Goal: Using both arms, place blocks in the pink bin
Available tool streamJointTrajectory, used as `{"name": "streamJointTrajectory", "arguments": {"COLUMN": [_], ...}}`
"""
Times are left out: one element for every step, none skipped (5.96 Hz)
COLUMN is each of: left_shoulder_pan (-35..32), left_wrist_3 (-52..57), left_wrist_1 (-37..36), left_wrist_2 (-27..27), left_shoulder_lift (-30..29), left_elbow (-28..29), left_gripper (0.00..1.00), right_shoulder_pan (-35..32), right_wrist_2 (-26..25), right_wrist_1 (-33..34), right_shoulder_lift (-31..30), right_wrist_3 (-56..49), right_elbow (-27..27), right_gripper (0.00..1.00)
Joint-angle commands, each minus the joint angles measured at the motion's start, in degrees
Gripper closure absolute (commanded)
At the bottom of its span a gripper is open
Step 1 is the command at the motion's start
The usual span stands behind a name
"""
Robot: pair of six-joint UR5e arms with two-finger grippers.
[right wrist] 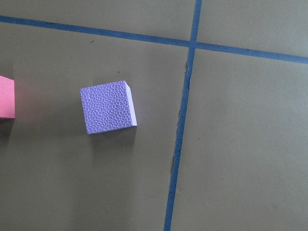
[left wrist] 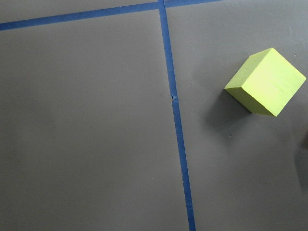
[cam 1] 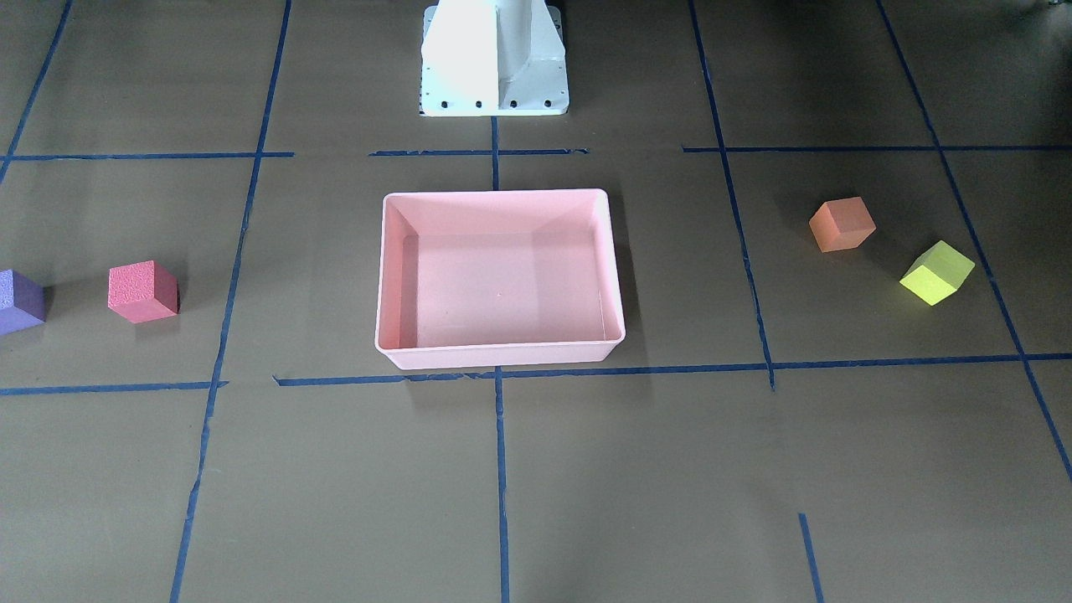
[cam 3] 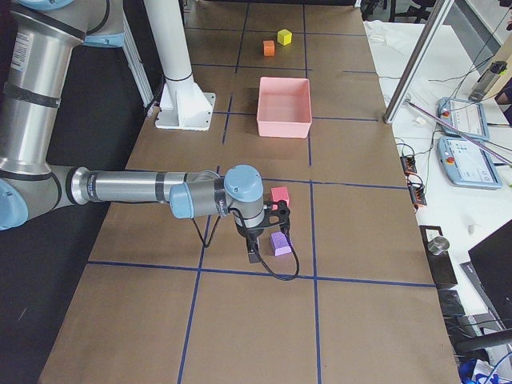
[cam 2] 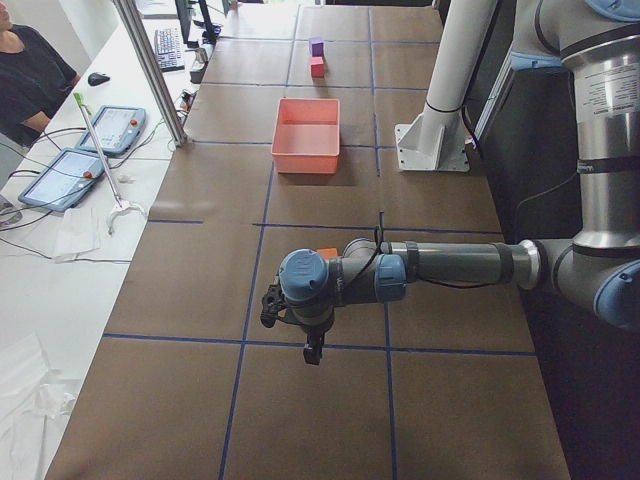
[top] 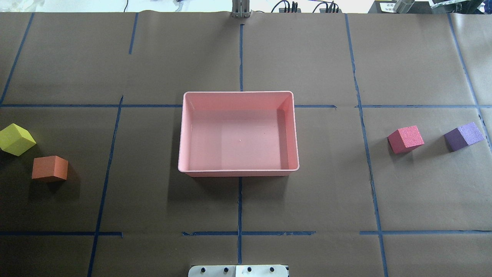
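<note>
Start: pink bin [top: 238,92] empty. Next, probably: left gripper [cam 2: 269,306] onto yellow block [left wrist: 264,82], right gripper [cam 3: 278,217] onto purple block [right wrist: 107,107] — both open.

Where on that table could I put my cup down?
Bare stretches lie between the pink bin and the orange block, and between bin and red-pink block. Crowded ends: yellow-green block beside orange, purple block beside red-pink.

The left arm [cam 2: 455,264] and right arm [cam 3: 128,187] are showing grey-silver tubes, light blue joint caps [cam 2: 303,275] and black cables [cam 3: 280,276]; the white bolted pedestal [cam 1: 494,59] is gleaming.
</note>
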State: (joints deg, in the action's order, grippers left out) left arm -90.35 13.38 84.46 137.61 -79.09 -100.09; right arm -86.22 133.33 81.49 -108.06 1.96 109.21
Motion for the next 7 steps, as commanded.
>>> {"name": "streamJointTrajectory", "arguments": {"left_shoulder_pan": [0.1,0.1,0.1,0.1,0.1,0.1,0.1], "left_wrist_3": [-0.1,0.2,0.1,0.0,-0.1,-0.1,-0.1], "left_wrist_1": [2.9,2.9,2.9,2.9,2.9,2.9,2.9], "left_wrist_2": [-0.1,-0.2,-0.2,-0.2,-0.2,-0.2,-0.2], "left_shoulder_lift": [-0.4,0.2,0.3,0.7,0.9,1.0,1.0], "left_elbow": [0.0,-0.1,-0.4,-0.5,-0.5,-0.5,-0.5], "left_gripper": [0.00,0.00,0.00,0.00,0.00,0.00,0.00], "right_shoulder_pan": [0.0,0.0,0.0,0.0,0.1,0.6,5.7], "right_wrist_2": [0.4,0.7,0.7,1.2,2.4,2.9,2.2], "right_wrist_1": [-0.4,-0.3,-0.3,-0.5,-0.5,-0.5,-0.6], "right_shoulder_lift": [0.0,0.0,-0.7,-1.0,-1.3,-0.9,0.2], "right_wrist_3": [0.5,0.6,0.8,0.6,0.5,0.9,0.9], "right_elbow": [-0.1,-0.2,-0.4,-0.3,-0.3,-0.3,-0.9], "right_gripper": [0.00,0.00,0.00,0.00,0.00,0.00,0.00]}}
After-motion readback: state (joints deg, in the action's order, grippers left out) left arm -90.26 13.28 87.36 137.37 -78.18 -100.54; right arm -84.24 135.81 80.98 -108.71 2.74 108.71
